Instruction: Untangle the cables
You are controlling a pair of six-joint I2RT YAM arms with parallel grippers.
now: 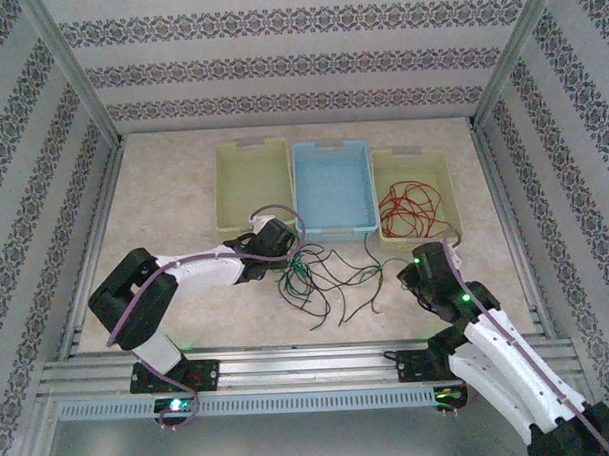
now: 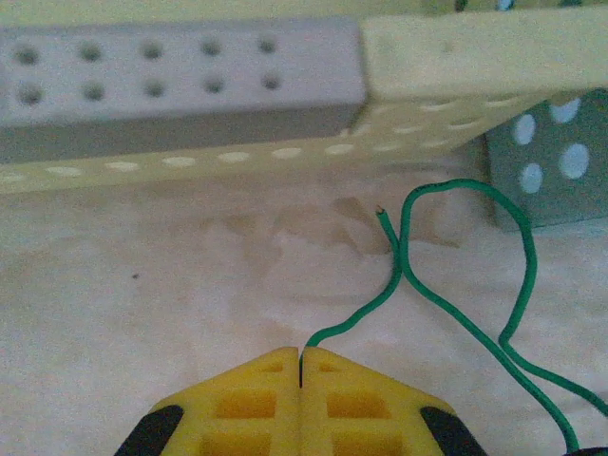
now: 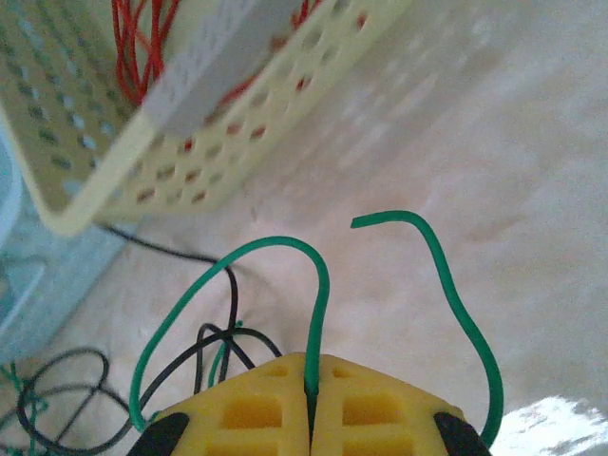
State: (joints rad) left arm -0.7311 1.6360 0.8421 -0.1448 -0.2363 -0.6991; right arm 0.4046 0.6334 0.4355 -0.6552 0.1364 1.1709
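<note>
The main knot of cables (image 1: 321, 275) sits on the table just in front of the blue bin (image 1: 333, 187), green and black strands all mixed together. The heap has no single axis, but it spreads wider side to side than front to back. Its loose tails mostly trail away from the blue bin toward the arm bases. The red cables (image 1: 412, 209) are a roundish coil inside the yellow bin (image 1: 412, 167) just beside the blue bin's right side.

The left gripper (image 2: 300, 356) is off the blue bin's near left corner, fingers pressed tight together and pinching a green cable (image 2: 394, 271). The short bit coming out of the jaws runs away from the fingers and leans right. Its cut end points at the bin walls and stops short of them. A second green strand (image 2: 521, 294) crosses it, makes a loop near the blue bin's corner, then runs back down to the lower right.

The right gripper (image 3: 311, 370) is off the blue bin's near right corner, also clamped together, on a green loop (image 3: 324, 294). That one comes straight out of the seam, arches over and drops back on the blue-bin side. Another green piece (image 3: 456, 304) runs just beside it on the far side, long axis roughly straight away from the fingers, free end hooked back toward the blue bin. Black cables (image 3: 232, 294) curl flat on the table on the blue-bin side of the fingers.
</note>
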